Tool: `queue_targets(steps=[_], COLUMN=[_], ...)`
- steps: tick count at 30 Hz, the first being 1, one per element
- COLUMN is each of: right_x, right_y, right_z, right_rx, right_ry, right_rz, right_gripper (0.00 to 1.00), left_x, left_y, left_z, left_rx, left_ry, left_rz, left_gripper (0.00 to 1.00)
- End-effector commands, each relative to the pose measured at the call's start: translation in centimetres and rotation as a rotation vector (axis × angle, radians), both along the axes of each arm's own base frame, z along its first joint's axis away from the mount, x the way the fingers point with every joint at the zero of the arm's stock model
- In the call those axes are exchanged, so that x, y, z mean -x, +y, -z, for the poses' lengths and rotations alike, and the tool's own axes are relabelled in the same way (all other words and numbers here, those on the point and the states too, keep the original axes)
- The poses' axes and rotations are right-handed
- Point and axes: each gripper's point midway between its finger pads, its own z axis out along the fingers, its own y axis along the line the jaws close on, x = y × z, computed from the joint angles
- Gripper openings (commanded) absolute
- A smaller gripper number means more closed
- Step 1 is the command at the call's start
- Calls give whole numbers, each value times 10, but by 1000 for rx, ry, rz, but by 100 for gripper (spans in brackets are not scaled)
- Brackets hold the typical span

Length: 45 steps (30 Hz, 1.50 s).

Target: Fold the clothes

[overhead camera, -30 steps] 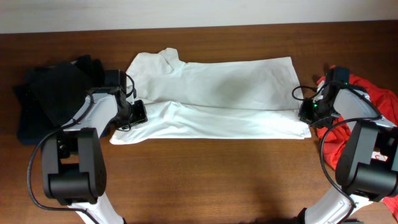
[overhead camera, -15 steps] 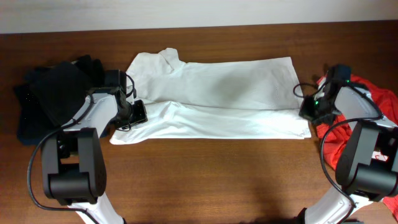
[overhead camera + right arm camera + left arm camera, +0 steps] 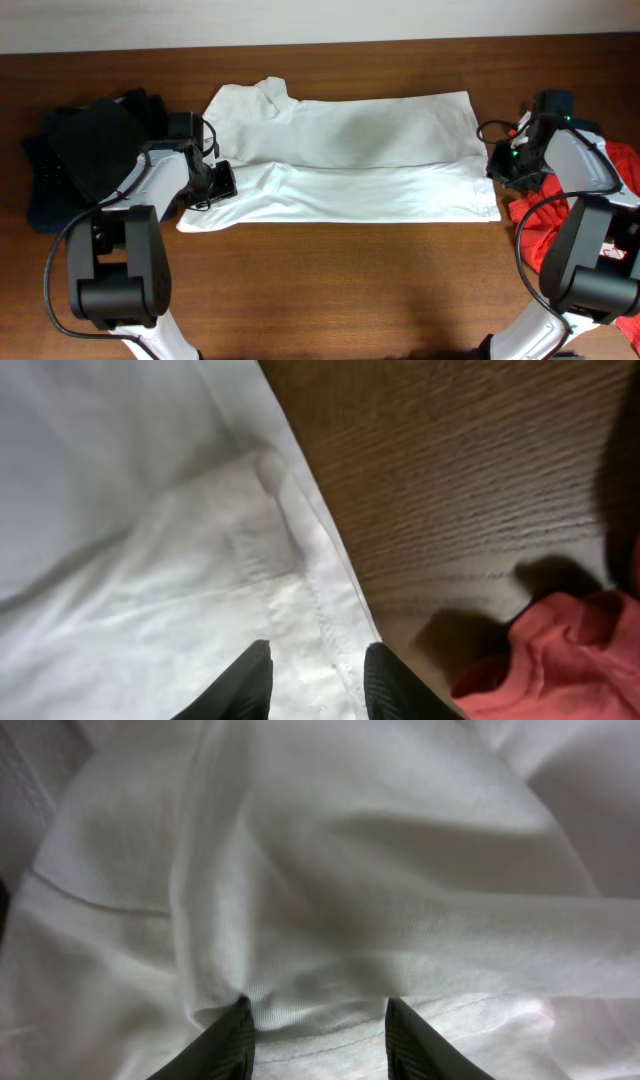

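Right fingers (image 3: pixel 245 685) have shifted along the white T-shirt (image 3: pixel 350 150) hem and stand spread over it; left fingers (image 3: pixel 225 1045) stand open astride a bunched fold of it.

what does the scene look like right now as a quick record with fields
surface: brown wooden table
main garment: soft white t-shirt, laid flat with a long fold across it
left claw: astride a bunched fold at the shirt's left end, grip unclear
right claw: open over the shirt's right hem
far right: crumpled red t-shirt
far left: dark clothes pile
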Motion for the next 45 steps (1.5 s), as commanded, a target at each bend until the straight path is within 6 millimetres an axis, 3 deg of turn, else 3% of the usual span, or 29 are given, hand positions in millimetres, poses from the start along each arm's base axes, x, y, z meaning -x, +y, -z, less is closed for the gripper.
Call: queue_targets(steps=[1, 6, 8, 10, 13, 14, 18, 19, 21, 26, 29, 30, 33, 35, 36, 40, 42, 45], right_x=[21, 30, 31, 33, 34, 35, 35, 36, 36, 37, 37, 38, 43, 44, 45, 69, 92, 117], right_y=[3, 5, 6, 7, 7, 7, 8, 8, 8, 8, 9, 12, 21, 24, 24, 16, 1, -4], right_z=[21, 36, 39, 41, 41, 41, 42, 42, 42, 42, 43, 45, 51, 51, 51, 52, 49, 45], right_rx=[11, 7, 6, 2, 1, 1, 0, -1, -1, -2, 2, 0, -7, -9, -11, 16, 83, 74], right_ry=[54, 64, 65, 66, 70, 74, 76, 77, 77, 82, 82, 88, 115, 125, 130, 230, 335, 430], right_rz=[-42, -42, -42, -43, -43, -43, -43, -43, -43, -43, -73, -90, -118, -127, -126, -97, 16, 86], right_gripper=[41, 43, 36, 22, 19, 8, 5, 10, 39, 60, 60, 56, 29, 17, 4, 4, 4, 4], left_x=[25, 38, 45, 49, 50, 51, 54, 55, 55, 54, 54, 55, 58, 60, 60, 71, 88, 121], left_y=[11, 11, 11, 11, 11, 11, 11, 11, 11, 11, 11, 11, 11, 11, 11, 11, 11, 11], left_z=[18, 26, 30, 32, 32, 32, 32, 32, 32, 32, 32, 32, 32, 32, 32, 31, 28, 23], left_rx=[-53, -53, -53, -53, -53, -53, -54, -54, -54, -53, -53, -53, -53, -53, -53, -53, -53, -53], left_ry=[97, 132, 150, 161, 165, 169, 182, 185, 184, 181, 181, 185, 198, 204, 205, 248, 322, 452], left_rz=[-9, -8, -8, -7, -7, -7, -7, -7, -7, -7, -7, -7, -6, -6, -6, -5, -3, -1], left_gripper=[43, 43, 44, 44, 44, 48, 49, 48, 48, 49, 49, 49, 49, 49, 49, 49, 48, 48])
